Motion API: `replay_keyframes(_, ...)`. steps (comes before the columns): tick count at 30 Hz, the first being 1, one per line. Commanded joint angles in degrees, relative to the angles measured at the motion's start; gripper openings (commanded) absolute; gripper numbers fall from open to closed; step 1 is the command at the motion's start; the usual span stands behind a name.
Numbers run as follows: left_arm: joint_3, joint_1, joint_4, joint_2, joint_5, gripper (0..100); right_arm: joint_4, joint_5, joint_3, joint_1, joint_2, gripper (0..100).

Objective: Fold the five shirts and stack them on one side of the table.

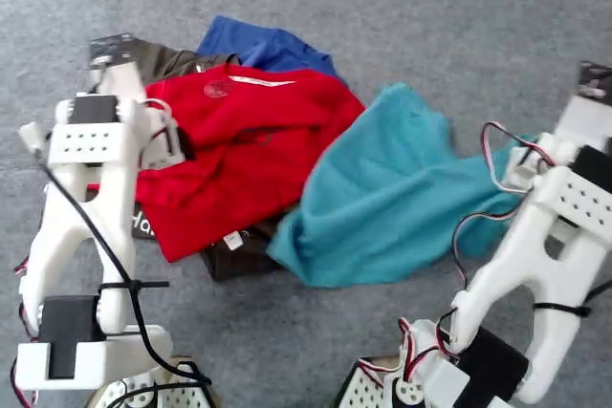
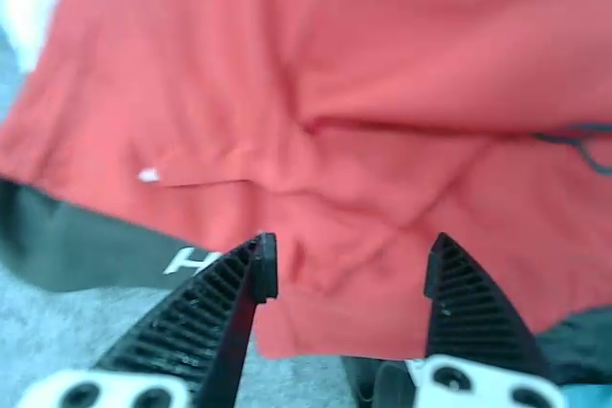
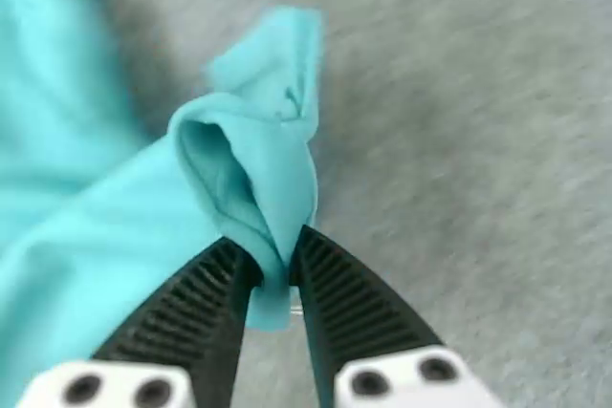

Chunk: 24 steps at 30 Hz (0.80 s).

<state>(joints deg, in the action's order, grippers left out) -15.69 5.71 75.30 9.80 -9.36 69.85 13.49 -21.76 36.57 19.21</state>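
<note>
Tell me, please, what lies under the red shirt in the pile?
Dark fabric shows from beneath the red shirt at its near edge and far-left corner, and a blue shirt peeks out past its far edge. How these continue underneath is covered.

Left claw [image 2: 352,265] pointed down, jaws spread wide. Right claw [image 3: 275,265] clamped tight on a teal shirt [image 3: 251,174] fold. Left arm [image 1: 72,207], right arm [image 1: 535,265] stretched forward.

white plastic arms [image 1: 59,226], black servos [image 1: 67,327], red-white-black cables [image 1: 487,150] — ribbed black fingers [image 2: 215,308] on white screw-holed bases [image 2: 81,391].
</note>
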Motion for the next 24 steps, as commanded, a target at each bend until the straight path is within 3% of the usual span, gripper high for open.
replay_keyframes(1,5.8,-4.4,-0.7,-2.7,0.0,27,-7.9,-3.9,0.4,4.6,0.6,1.3)
replay_keyframes(4,12.0,-6.1,-0.4,-11.3,0.0,27,-12.2,-10.4,-0.9,6.2,0.1,1.3)
replay_keyframes(9,25.3,-9.5,4.3,-26.6,-0.4,28,-12.8,-14.1,-7.9,2.8,-0.9,1.4)
replay_keyframes(11,30.1,-11.4,7.2,-31.4,-4.9,32,-15.8,-15.8,-12.6,1.1,-1.5,1.4)
replay_keyframes(20,45.0,-17.4,13.2,-49.3,-8.3,34,-35.6,-16.2,-32.7,-7.3,-1.7,1.4)
replay_keyframes(24,50.2,-14.0,13.3,-59.9,-10.5,26,-41.2,-16.4,-37.7,-8.4,-2.0,1.4)
